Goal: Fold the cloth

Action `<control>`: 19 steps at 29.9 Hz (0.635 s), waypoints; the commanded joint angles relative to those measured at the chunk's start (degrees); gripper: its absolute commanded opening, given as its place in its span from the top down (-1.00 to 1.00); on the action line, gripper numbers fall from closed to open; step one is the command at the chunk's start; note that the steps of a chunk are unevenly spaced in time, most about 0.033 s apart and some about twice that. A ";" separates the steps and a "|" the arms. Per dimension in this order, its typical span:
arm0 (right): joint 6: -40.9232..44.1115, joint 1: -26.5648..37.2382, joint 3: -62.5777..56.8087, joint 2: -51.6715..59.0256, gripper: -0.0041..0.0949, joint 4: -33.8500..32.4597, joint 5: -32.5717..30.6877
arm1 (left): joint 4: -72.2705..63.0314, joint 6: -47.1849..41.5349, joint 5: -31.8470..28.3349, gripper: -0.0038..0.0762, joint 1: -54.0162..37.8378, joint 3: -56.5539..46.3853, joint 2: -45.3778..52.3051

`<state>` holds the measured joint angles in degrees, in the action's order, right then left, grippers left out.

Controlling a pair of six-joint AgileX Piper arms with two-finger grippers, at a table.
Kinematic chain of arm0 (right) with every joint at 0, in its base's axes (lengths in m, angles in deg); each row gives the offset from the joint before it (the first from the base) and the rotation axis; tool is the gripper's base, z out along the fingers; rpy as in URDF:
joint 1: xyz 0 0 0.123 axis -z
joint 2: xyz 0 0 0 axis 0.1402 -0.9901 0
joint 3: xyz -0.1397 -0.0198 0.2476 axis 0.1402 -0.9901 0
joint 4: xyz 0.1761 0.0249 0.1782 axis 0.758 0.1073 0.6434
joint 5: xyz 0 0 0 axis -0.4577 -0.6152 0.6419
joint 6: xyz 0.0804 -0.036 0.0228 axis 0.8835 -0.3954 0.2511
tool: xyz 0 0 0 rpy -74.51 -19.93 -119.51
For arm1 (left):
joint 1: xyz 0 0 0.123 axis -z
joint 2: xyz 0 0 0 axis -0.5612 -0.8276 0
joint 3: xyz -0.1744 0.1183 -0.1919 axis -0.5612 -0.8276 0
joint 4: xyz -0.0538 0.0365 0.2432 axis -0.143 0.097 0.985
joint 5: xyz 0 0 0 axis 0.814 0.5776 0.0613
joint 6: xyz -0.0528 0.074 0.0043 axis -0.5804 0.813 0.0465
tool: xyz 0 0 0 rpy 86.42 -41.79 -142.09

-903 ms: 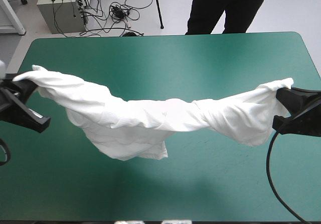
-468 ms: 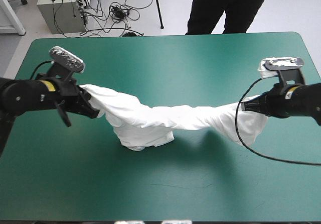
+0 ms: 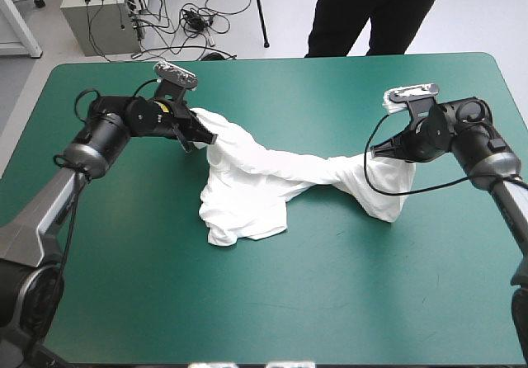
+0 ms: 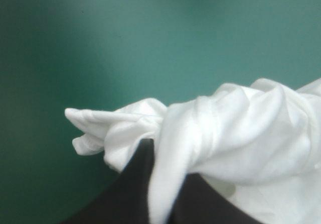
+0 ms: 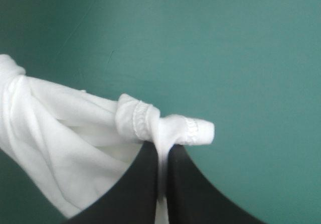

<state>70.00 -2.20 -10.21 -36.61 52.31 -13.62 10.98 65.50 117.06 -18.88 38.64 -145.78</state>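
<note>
Teal-green cover (image 3: 346, 302) is showing all over the surface (image 3: 99, 87), and the T-shirt (image 3: 247, 195) is stretching across its middle, nearer the far edge than the near one. The left claw (image 3: 202, 137) is reaching in toward the far left part and is clamping one end of the T-shirt. The right claw (image 3: 388, 149) is doing the same toward the far right part, well apart from the left one.

Between them the T-shirt is sagging as a twisted white band. Its widest part is spreading in a crumpled heap on the surface just below the left claw, toward the middle. A smaller bunch is hanging under the right claw, and its lowest folds are touching the cover.

Seen from the left wrist, the left claw (image 4: 152, 151) is all but together, with a thick fold of the T-shirt (image 4: 241, 128) draping over it and a crumpled tip poking out ahead.

Seen from the right wrist, the right claw (image 5: 163, 148) is pinching a thin layer of the T-shirt (image 5: 75, 133), with a rolled, stitched hem sticking out just past the tips.
</note>
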 commanded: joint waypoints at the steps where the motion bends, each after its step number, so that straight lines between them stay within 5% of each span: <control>1: 0.51 0.04 1.92 -0.70 0.95 -4.49 6.05 | -1.48 -0.74 -6.65 0.93 0.13 3.53 -0.96; 10: 4.89 0.04 6.90 -7.01 0.85 -10.15 6.57 | -4.27 -0.74 -6.69 0.84 0.13 6.07 -5.14; 13: 4.89 0.59 8.30 -7.43 0.50 -10.29 7.07 | -2.94 -0.50 -5.35 0.52 0.13 6.22 -5.14; 17: 5.56 3.09 11.78 -7.32 -0.23 -10.13 5.68 | -1.83 -0.03 1.34 -0.16 0.13 9.09 -5.14; 19: 6.16 4.62 14.61 -7.19 -0.51 -9.46 2.33 | 0.32 -1.85 5.61 -0.33 0.13 11.77 -4.91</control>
<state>75.41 0.18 -0.38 -46.74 43.86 -10.18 9.91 65.44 120.10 -18.88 45.63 -154.17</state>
